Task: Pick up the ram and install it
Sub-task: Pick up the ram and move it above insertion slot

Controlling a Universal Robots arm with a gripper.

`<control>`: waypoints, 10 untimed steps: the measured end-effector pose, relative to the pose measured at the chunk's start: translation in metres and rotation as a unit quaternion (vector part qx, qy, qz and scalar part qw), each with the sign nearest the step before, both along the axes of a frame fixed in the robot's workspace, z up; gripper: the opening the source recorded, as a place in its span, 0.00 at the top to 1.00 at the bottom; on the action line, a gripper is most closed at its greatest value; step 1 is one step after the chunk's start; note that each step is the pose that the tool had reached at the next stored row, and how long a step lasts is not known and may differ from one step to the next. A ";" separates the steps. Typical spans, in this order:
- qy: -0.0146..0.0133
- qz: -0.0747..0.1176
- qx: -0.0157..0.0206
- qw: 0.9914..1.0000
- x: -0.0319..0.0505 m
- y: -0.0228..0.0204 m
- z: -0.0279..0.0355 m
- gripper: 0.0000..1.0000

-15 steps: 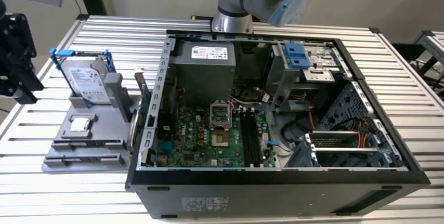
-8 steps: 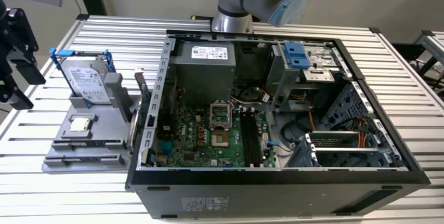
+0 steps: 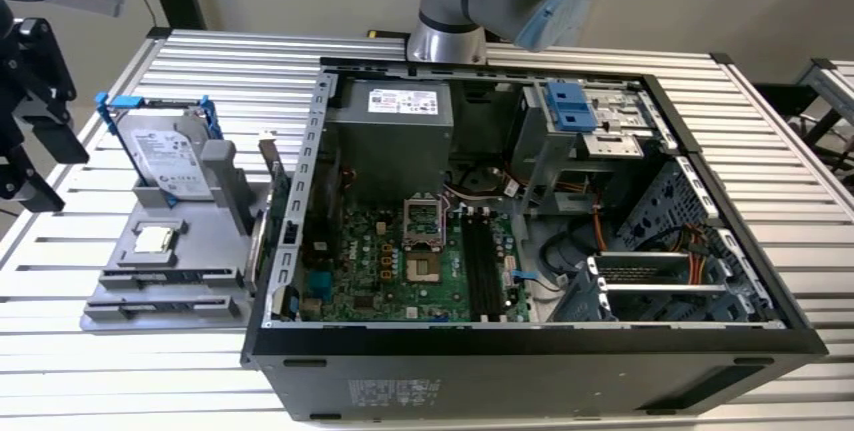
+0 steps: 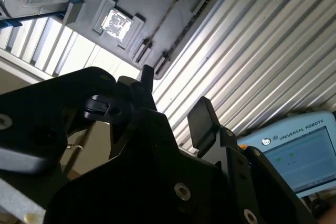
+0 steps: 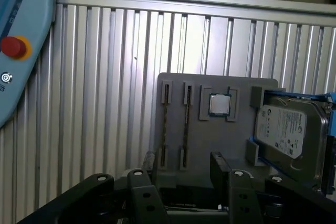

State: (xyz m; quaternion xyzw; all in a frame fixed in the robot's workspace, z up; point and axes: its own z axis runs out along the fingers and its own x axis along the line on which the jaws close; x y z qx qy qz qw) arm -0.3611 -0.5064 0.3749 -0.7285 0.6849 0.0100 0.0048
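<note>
1. At 9 o'clock of the computer case [image 3: 534, 351], exterior view, a gray tray [image 3: 194, 256] sits on the worktop [image 3: 134, 371].
2. Ram [image 5: 187, 124] stands edge-up in a tray slot, untouched.
3. Gripper [image 5: 184, 163] hovers well away from it, spread wide, empty.

I see an open computer case [image 3: 534, 361] lying on a ribbed metal table [image 3: 134, 381]. Inside it a green motherboard [image 3: 387, 271] lies flat, with long black slots [image 3: 483, 266] on it. On the exterior view's left, a grey holder [image 3: 174, 286] carries an upright hard drive [image 3: 174, 156] and a small square chip [image 3: 154, 239]. The black gripper [image 3: 30, 151] hangs near the holder.
</note>
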 end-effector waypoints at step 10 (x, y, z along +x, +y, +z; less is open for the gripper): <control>0.000 0.000 0.000 1.000 0.0000 0.0000 -0.0031 0.00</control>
